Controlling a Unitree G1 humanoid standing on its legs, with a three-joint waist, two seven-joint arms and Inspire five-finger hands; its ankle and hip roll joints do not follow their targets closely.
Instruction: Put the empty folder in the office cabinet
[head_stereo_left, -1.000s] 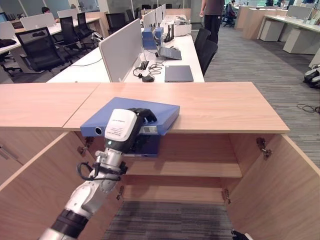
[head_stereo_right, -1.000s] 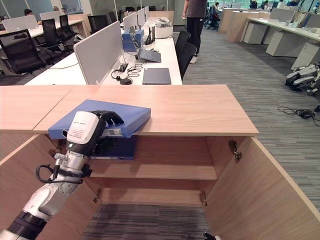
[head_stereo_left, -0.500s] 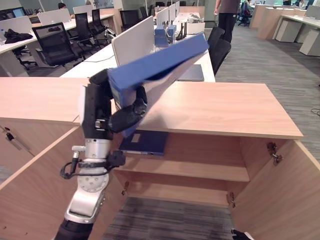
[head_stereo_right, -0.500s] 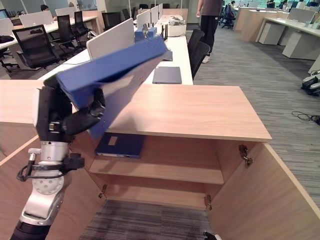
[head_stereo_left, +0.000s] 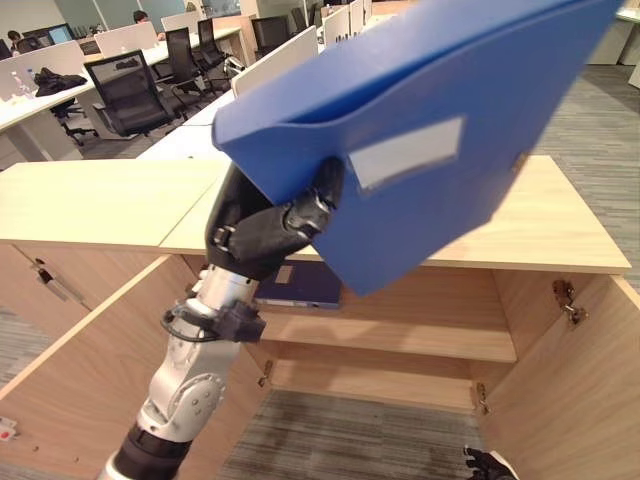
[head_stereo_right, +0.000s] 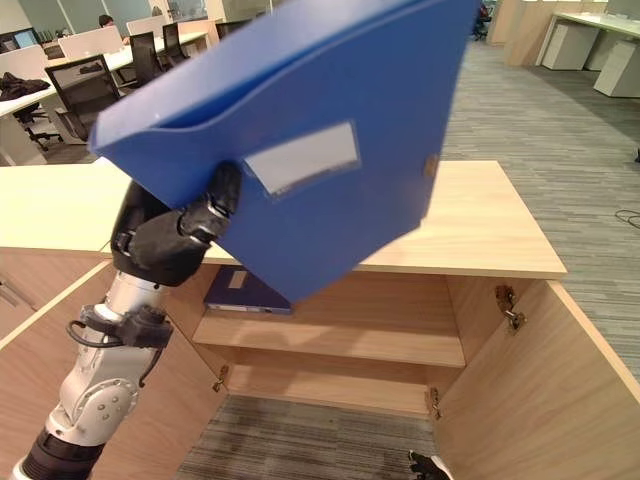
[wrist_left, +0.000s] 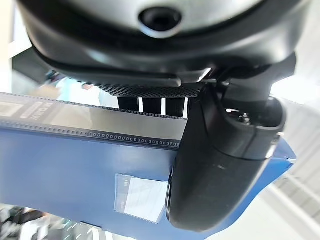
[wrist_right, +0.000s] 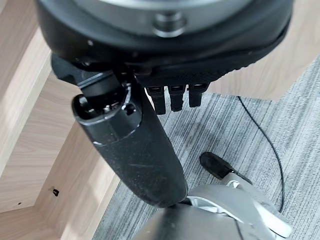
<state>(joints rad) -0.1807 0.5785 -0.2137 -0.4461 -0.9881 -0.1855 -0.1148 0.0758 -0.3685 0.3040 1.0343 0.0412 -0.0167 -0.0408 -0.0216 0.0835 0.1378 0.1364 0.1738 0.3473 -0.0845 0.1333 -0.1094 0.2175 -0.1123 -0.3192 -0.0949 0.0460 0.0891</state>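
1. You have the folder (head_stereo_left: 430, 130) raised in front of the cabinet (head_stereo_left: 560, 225), above its top, tilted, held at its lower left corner by the left hand (head_stereo_left: 265, 235).
2. Below it, the cabinet stands open, with its doors (head_stereo_left: 85, 380) swung out to your left and right.
3. On the upper shelf (head_stereo_right: 330, 335), at the left end, a second folder (head_stereo_right: 245, 292) lies flat.
4. Behind the cabinet you see desks (head_stereo_left: 185, 140) with chairs (head_stereo_left: 130, 95) to the left.
5. Your right hand (wrist_right: 135, 145) hangs low over the floor (wrist_right: 240, 135), beside the cabinet.

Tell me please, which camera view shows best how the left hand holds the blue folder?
The left eye view shows it best: the left hand grips the blue folder at its lower edge, lifted and tilted. The right eye view shows the same grip. The left wrist view shows the thumb against the folder's face.
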